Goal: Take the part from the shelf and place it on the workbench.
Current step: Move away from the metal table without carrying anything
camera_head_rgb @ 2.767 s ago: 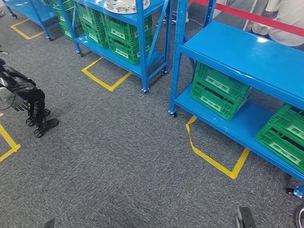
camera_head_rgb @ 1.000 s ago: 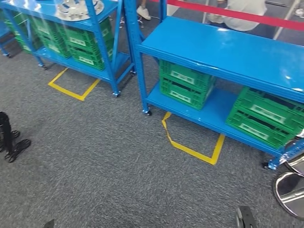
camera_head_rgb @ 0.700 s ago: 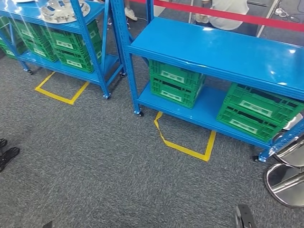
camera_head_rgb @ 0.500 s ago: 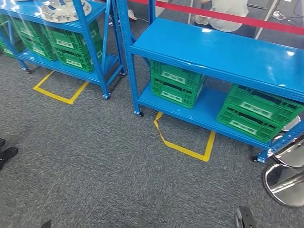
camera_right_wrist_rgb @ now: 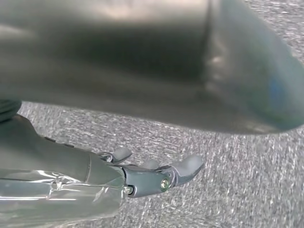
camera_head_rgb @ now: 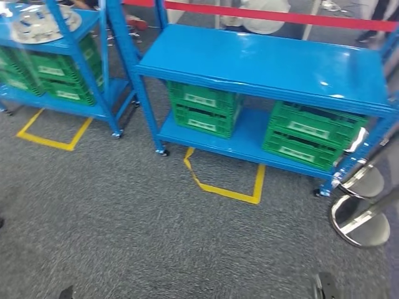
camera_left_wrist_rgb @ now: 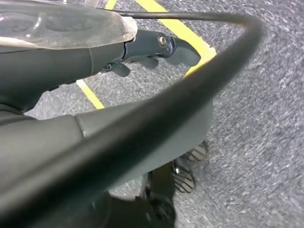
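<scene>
Part [camera_head_rgb: 37, 22] on far-left shelf [camera_head_rgb: 56, 45] top. Left hand [camera_left_wrist_rgb: 157, 47] and right hand [camera_right_wrist_rgb: 157, 178] both hanging over carpet, fingers extended, holding nothing.

Glossy blue metal shelf [camera_head_rgb: 264, 62], ribbed green plastic crates [camera_head_rgb: 202, 109], rough grey carpet [camera_head_rgb: 141, 230]

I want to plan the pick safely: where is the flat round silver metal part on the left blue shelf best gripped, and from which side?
Probably by its near rim. The flat round silver metal part lies flat on the top level of the left blue shelf, so only its edge gives a hold. Come from the open front, beside the upright post crossing it. The blur hides finer details.
</scene>
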